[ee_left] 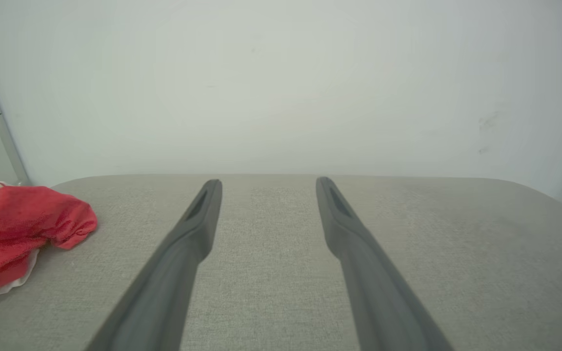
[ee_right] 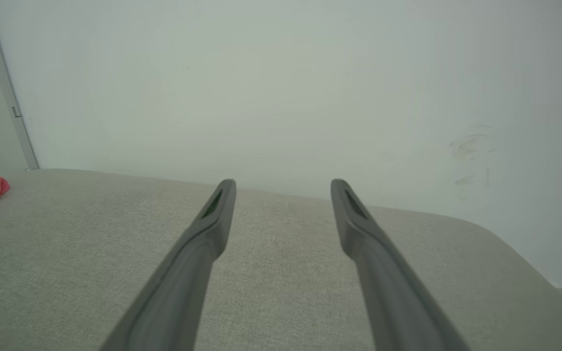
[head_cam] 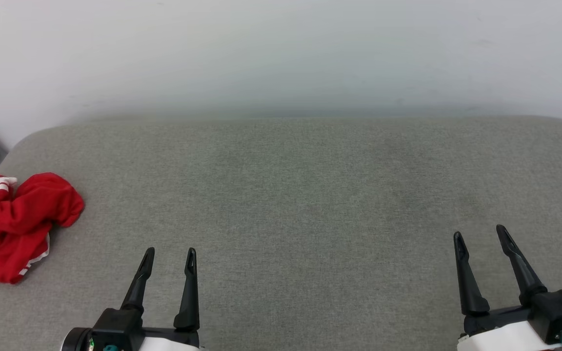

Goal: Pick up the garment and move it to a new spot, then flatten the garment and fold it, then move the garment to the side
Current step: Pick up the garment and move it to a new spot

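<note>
Perhaps a test room: grey fabric-covered surface [head_cam: 310, 195] against a scuffed white wall [head_cam: 281, 48].

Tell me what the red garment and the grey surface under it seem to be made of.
The garment: thin, soft, knit-looking fabric, matte; it lies crumpled in loose folds. The grey surface: woven upholstery-like cloth, matte, with fine visible weave and rounded corners, probably padded.

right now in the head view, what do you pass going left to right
crumpled red garment at the left edge → left gripper, open → bare stretch of the grey padded surface → right gripper, open
</note>
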Robot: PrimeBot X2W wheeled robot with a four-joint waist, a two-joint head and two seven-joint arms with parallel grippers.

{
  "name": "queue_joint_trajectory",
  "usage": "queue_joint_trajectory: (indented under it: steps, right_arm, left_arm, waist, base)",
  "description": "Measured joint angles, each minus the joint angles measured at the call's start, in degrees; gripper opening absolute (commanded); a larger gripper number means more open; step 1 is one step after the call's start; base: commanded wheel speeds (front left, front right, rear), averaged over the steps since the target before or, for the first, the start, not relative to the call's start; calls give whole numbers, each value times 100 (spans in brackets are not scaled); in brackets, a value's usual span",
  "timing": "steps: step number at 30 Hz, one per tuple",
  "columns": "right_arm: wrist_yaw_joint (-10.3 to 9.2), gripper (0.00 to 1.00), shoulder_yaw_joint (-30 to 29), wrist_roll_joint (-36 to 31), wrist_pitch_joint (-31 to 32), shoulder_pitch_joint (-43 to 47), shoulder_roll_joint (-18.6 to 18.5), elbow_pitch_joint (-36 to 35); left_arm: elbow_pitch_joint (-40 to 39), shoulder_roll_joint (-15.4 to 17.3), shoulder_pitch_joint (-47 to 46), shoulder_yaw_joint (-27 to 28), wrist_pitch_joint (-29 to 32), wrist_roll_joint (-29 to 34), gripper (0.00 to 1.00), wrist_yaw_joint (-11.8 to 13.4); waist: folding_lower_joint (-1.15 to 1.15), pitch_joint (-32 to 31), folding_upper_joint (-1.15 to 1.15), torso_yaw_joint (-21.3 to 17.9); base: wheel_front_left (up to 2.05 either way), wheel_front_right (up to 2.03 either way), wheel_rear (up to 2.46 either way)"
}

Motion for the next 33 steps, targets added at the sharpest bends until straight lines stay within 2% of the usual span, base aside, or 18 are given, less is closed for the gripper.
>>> queue_joint_trajectory:
  steps: [7,16,26,33]
  right_arm:
    - [0,100,97,-110,0,29,-1,5]
    - [0,100,241,-172,0,80,-2,-35]
    - [0,100,333,-180,0,117,-2,-86]
    - [0,100,365,-172,0,108,-1,-77]
  left_arm:
    - [-4,0,32,15,0,-15,100,75]
    - [31,0,63,141,0,38,100,113]
    - [-1,-1,148,299,0,116,100,10]
    - [86,0,203,325,0,41,100,-116]
  waist:
    - [0,-32,0,347]
    - [0,-74,0,1118]
    - [0,-118,0,2066]
    - [0,-143,0,2467]
  base:
    - [0,0,0]
    - [0,0,0]
    - [0,0,0]
    - [0,0,0]
